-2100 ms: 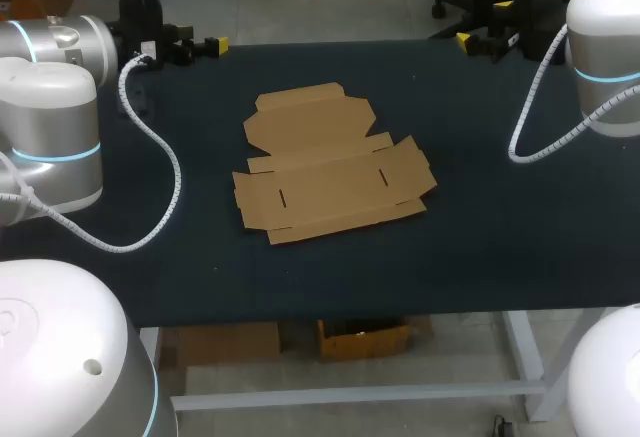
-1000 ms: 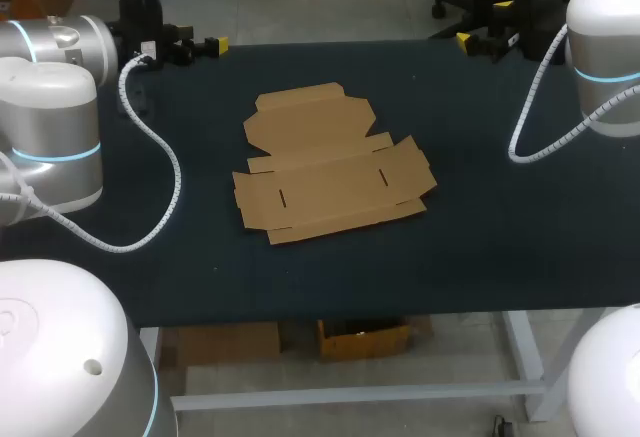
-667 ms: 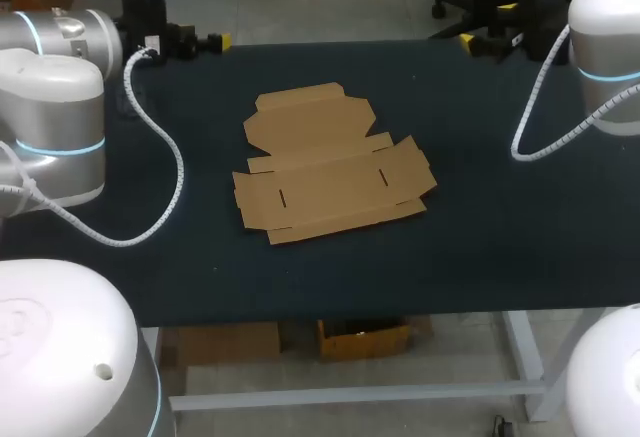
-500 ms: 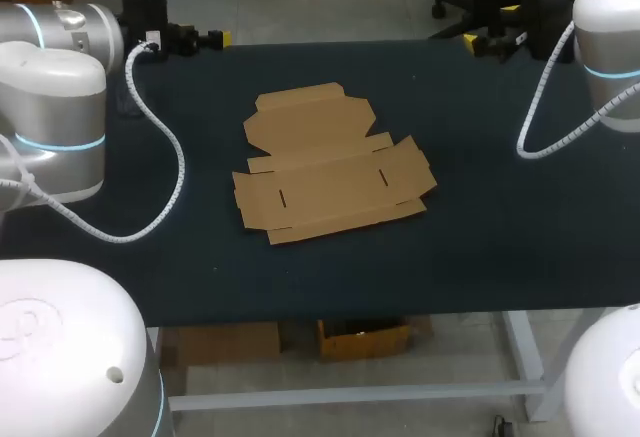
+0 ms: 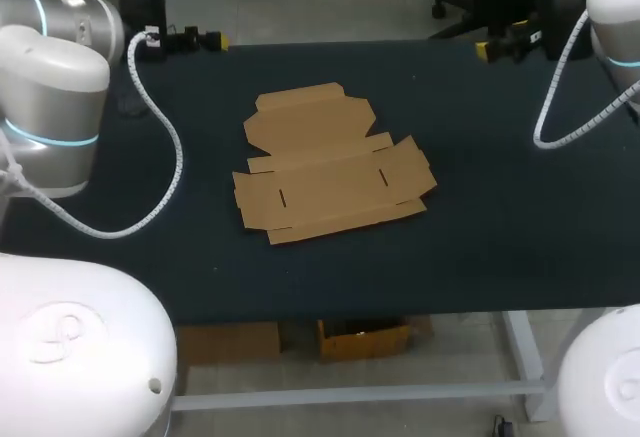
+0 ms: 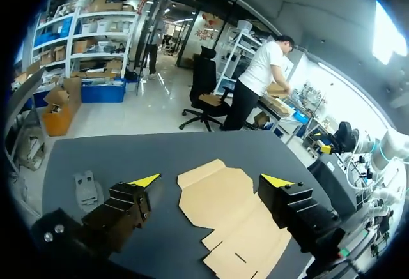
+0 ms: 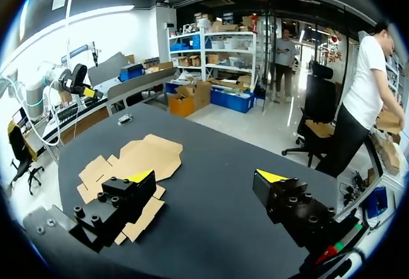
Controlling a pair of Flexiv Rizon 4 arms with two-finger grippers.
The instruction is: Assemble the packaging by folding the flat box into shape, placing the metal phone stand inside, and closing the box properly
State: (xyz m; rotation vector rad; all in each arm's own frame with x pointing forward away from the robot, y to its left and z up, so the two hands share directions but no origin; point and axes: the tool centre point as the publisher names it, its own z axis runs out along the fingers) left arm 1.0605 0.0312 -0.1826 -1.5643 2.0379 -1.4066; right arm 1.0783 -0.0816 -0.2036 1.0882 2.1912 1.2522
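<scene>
The flat brown cardboard box (image 5: 330, 162) lies unfolded in the middle of the dark table, flaps spread. A small grey metal piece (image 6: 86, 189), which looks like the phone stand, lies flat near the table's far left corner. My left gripper (image 5: 205, 39) hovers at the far left edge, open and empty. In the left wrist view the box (image 6: 230, 215) lies ahead of the left gripper (image 6: 211, 180), between its spread fingers. My right gripper (image 5: 500, 49) hangs at the far right edge, also open and empty. In the right wrist view the box (image 7: 137, 158) lies ahead of the right gripper (image 7: 204, 177), beyond one finger.
The dark table (image 5: 500, 217) stretches wide around the box on all sides. White cables loop from both arms over the table's left and right ends.
Both arms have shifted. The right gripper has drifted to the right along the far edge, and the left arm has shifted slightly inward. The box has stayed put.
</scene>
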